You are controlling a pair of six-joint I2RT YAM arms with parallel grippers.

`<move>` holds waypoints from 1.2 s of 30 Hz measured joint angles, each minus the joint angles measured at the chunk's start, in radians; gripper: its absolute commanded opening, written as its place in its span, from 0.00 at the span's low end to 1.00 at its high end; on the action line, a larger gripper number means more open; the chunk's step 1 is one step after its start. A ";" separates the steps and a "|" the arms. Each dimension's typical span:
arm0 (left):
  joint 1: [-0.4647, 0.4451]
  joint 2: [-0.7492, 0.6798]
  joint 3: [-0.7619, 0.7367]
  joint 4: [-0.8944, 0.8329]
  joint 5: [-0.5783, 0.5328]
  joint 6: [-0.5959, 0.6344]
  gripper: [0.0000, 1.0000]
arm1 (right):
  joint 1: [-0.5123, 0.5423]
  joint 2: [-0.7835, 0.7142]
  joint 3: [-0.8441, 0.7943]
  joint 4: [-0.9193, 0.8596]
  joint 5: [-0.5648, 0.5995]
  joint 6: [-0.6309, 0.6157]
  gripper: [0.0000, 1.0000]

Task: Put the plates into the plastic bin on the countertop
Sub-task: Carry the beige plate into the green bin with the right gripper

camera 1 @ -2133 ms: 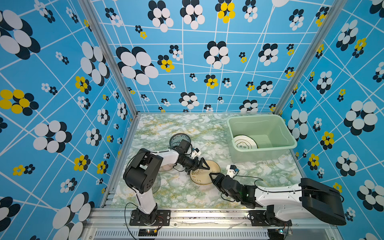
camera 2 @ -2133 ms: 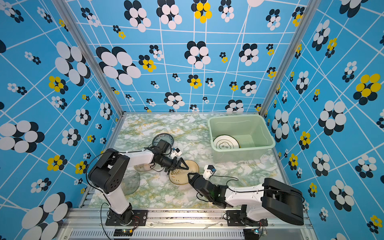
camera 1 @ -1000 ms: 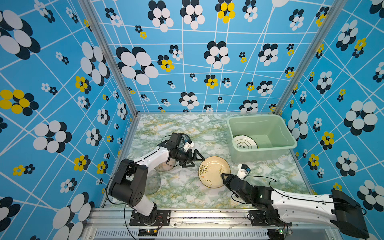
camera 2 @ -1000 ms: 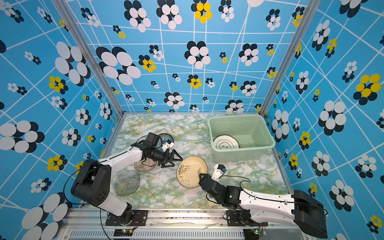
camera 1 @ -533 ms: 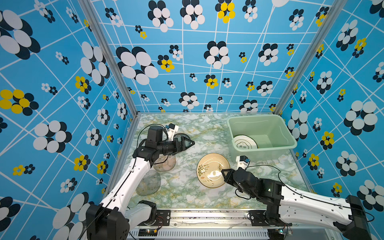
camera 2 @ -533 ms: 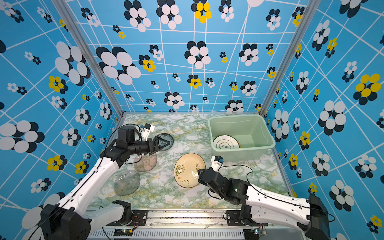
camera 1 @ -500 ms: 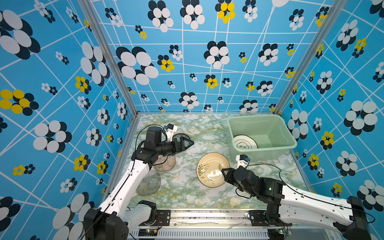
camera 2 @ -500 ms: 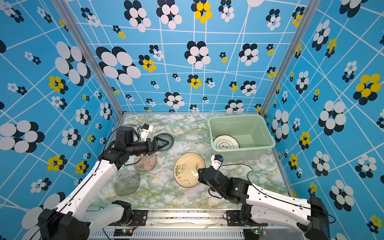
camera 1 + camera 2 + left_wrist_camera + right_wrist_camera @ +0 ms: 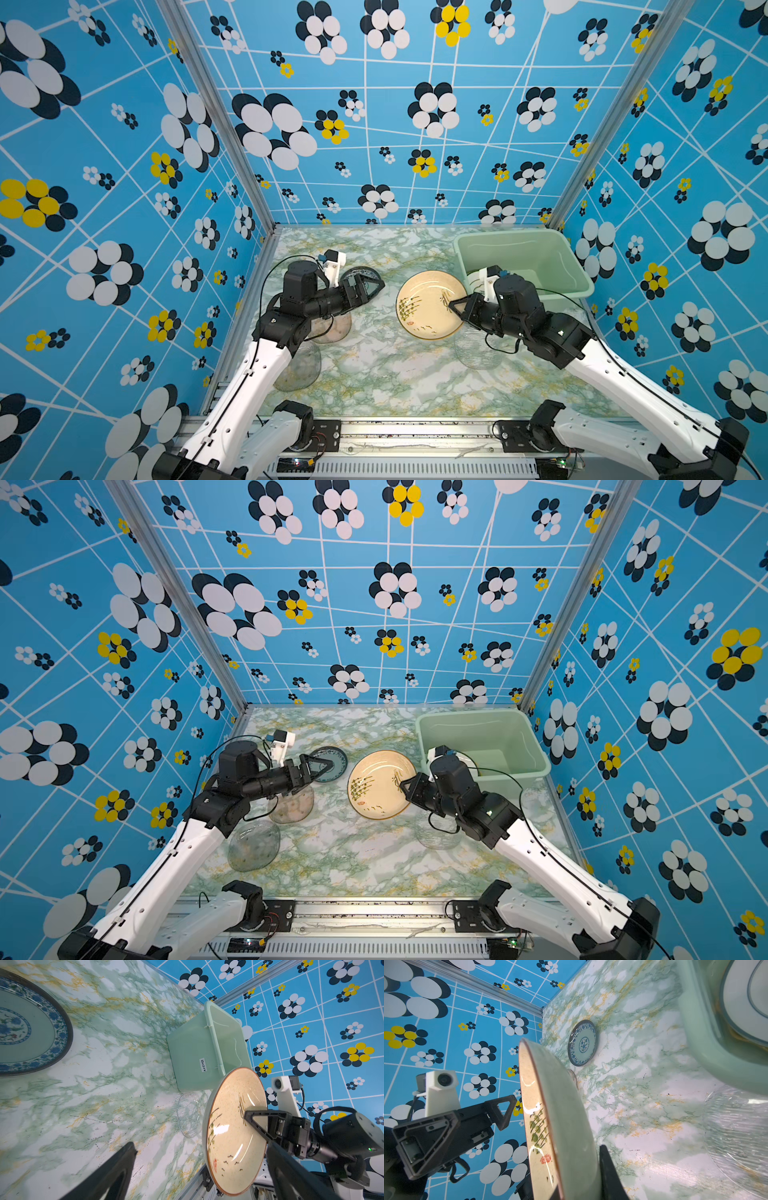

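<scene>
The beige plate [image 9: 424, 307] with the plant drawing is clamped at its rim in my right hand [image 9: 454, 306], tilted and clear of the tabletop [image 9: 386, 374], just beside the plastic bin [image 9: 540, 249] in the far right corner. A white plate [image 9: 747, 997] lies inside the bin. My left hand [image 9: 374, 286] hangs wide open near the blue-patterned plate [image 9: 582, 1043] towards the left edge.

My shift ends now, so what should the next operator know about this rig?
Left gripper: open, empty, by the blue-patterned plate on the countertop.
Right gripper: shut on the beige plate, lifted and tilted beside the plastic bin.
Done: one white plate in the bin.
To do: the beige plate, the blue-patterned plate, three clear glass plates on the countertop.
</scene>
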 measured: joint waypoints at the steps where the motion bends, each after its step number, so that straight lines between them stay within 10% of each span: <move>1: -0.017 0.001 0.010 -0.009 -0.006 0.005 0.99 | -0.038 0.010 0.016 -0.006 -0.034 -0.014 0.08; 20: -0.263 0.059 0.107 0.069 -0.262 0.086 0.99 | -0.752 0.196 0.189 0.019 -0.513 -0.163 0.09; 36: -0.316 0.284 0.183 0.158 -0.338 0.338 0.99 | -0.928 0.403 0.328 -0.156 -0.545 -0.587 0.08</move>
